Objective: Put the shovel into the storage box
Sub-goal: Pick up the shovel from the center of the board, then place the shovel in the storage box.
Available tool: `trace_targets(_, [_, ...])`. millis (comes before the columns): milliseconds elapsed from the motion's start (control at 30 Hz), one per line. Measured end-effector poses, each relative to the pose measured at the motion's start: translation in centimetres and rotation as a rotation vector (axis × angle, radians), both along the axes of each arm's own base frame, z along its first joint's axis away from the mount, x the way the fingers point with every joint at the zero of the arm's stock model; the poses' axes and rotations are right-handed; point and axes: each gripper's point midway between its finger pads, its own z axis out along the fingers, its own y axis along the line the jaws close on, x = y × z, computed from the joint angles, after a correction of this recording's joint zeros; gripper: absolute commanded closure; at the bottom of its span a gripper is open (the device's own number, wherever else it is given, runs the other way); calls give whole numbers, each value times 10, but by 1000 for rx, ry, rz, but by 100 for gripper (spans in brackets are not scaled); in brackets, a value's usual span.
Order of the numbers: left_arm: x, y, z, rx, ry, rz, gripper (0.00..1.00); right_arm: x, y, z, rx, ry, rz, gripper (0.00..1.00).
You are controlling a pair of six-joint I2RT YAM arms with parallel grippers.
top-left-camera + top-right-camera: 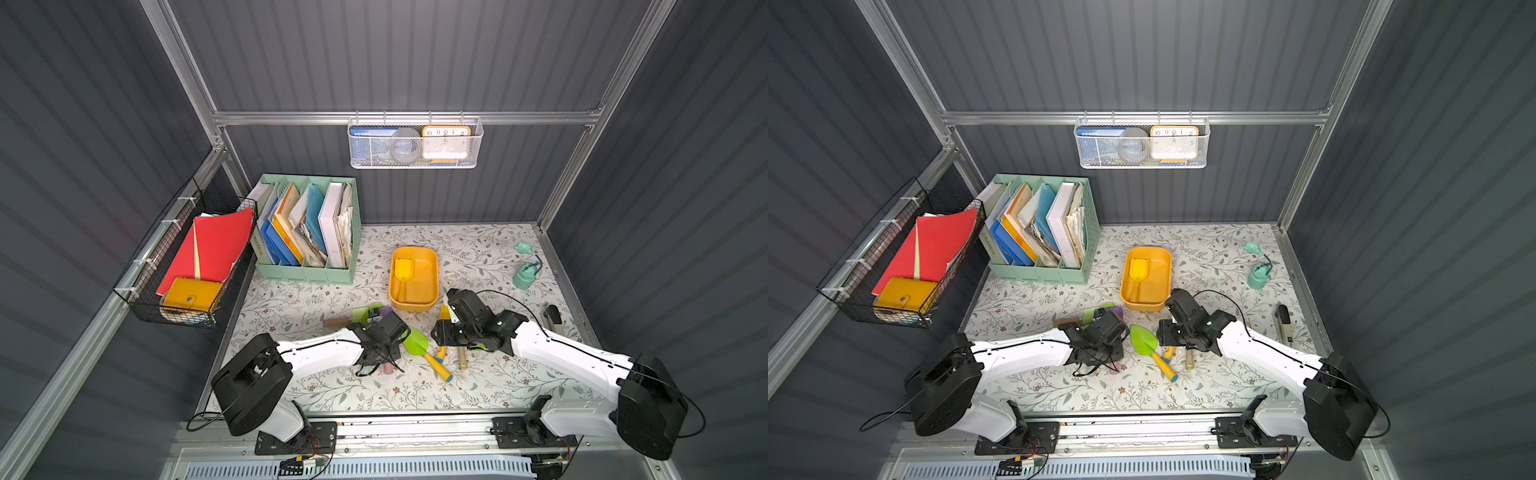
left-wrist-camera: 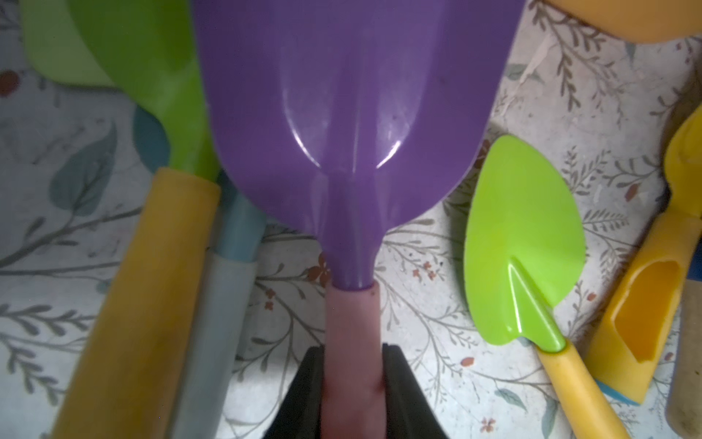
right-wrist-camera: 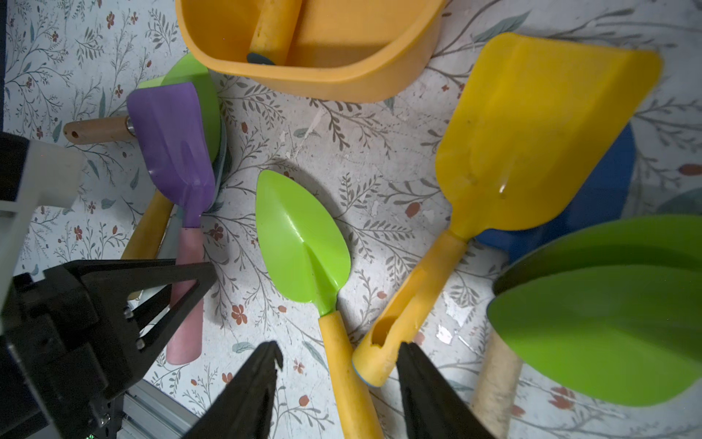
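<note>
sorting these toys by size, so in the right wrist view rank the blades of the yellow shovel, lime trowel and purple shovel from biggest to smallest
1. yellow shovel blade: clearly the largest, though it may be nearer the camera.
2. lime trowel and purple shovel blades look about alike, so I won't rank them.

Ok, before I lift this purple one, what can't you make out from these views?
- Both top views: the left arm covers nearly all of the purple shovel.
- Right wrist view: the blade of the yellow shovel hides most of a blue thing; unidentifiable.
- Same view: the frame edge cuts off the shovel in the storage box.
</note>
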Motion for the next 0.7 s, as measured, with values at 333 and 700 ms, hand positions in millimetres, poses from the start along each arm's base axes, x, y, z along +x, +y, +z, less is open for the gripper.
trace_targets(333, [14,-10,29,-16,-57,-15,83,1,-3,4,-6,-18,-10,44])
trace_targets(700, [41,-32,66,-35,-149,-47,82,2,-5,6,-9,-26,-16,44])
